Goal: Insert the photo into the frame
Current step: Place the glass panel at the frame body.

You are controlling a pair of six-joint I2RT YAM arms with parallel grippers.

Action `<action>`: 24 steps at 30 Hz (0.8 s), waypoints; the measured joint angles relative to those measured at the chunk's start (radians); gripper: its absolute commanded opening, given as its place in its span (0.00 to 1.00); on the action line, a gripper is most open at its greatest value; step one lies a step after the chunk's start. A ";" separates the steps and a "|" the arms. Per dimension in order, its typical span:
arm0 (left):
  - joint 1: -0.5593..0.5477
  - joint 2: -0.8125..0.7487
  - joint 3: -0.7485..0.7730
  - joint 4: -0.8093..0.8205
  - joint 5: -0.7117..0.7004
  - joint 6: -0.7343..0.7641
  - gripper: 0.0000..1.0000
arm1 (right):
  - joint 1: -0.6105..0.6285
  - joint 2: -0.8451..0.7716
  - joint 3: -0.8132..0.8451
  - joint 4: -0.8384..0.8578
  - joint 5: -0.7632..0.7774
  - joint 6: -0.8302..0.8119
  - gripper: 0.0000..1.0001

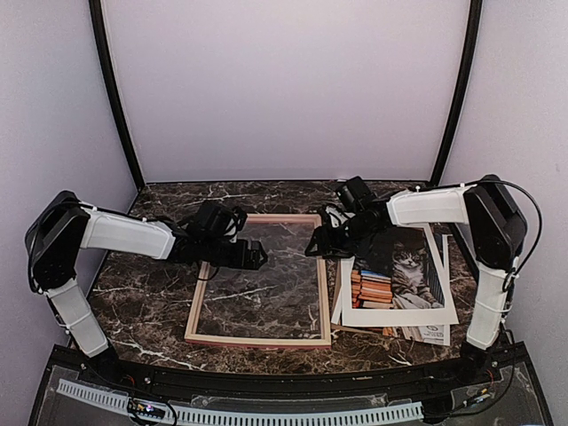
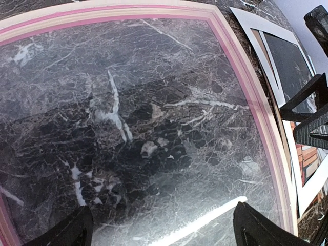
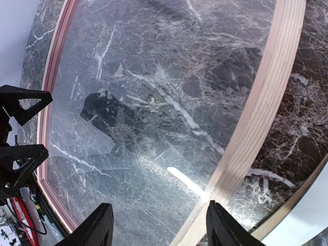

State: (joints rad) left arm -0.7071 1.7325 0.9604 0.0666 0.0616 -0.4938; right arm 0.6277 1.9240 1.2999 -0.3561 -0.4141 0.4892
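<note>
Placement hints at the plan: the frame [image 1: 257, 339] lies flat mid-tabletop [image 1: 142, 302], pale wood reverse up with pink showing along its inner lip and outer side, presumably so a print can drop in from behind. The photo [image 1: 404, 266] rests face up just right of it, on top of loose sheets [image 1: 430, 333], its near left corner by the frame's right rail.

The left end effector [image 1: 253, 257] hovers over the frame's upper left part and the right end effector [image 1: 319, 244] over its upper right rail. Both have fingers apart and grip nothing, likely poised to steady the frame or reach for the print.

The dark marble tabletop with white veins shows through the frame's glossy pane [image 2: 154, 128]. Pale lilac walls [image 1: 284, 89] and black poles [image 1: 111, 98] enclose the cell.
</note>
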 measured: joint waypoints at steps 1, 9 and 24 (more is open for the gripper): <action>0.000 -0.008 0.000 -0.006 -0.012 0.004 0.98 | 0.003 0.000 0.004 -0.003 0.000 -0.002 0.62; 0.000 -0.043 0.000 -0.043 -0.101 0.029 0.99 | 0.038 0.038 0.076 -0.018 0.003 -0.017 0.62; 0.000 -0.087 0.000 -0.136 -0.248 0.061 0.99 | 0.096 0.142 0.174 -0.121 0.080 -0.053 0.64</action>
State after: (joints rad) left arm -0.7074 1.6459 0.9607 -0.0692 -0.1864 -0.4324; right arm 0.7235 2.0659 1.4738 -0.4770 -0.3340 0.4366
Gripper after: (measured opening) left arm 0.989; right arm 0.640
